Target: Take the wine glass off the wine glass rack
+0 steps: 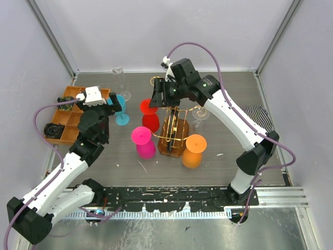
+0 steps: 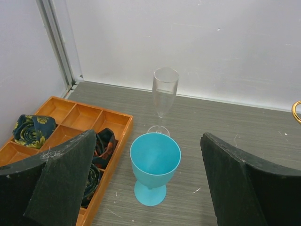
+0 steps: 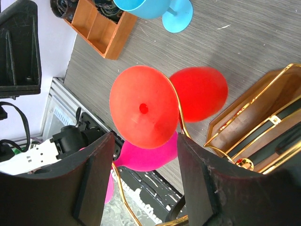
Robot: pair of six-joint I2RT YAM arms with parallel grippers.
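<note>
The wine glass rack (image 1: 170, 145), gold wire on a brown wooden base, stands mid-table. A red glass (image 1: 150, 112), a pink glass (image 1: 143, 141), an orange glass (image 1: 194, 150) and a clear glass (image 1: 200, 112) hang upside down from its arms. My right gripper (image 1: 157, 97) is open just above the red glass. In the right wrist view its open gripper (image 3: 143, 141) straddles the red glass's foot (image 3: 141, 107) without touching, with the pink glass (image 3: 150, 154) below. My left gripper (image 1: 111, 108) is open and empty, facing a blue glass (image 2: 155, 160) standing upright on the table.
A clear flute (image 2: 164, 92) stands behind the blue glass near the back wall. A flat wooden tray (image 2: 117, 123) with rolled ties lies at the left. A striped cloth (image 1: 258, 114) lies at the right. The gold wire arm (image 3: 176, 106) runs beside the red glass.
</note>
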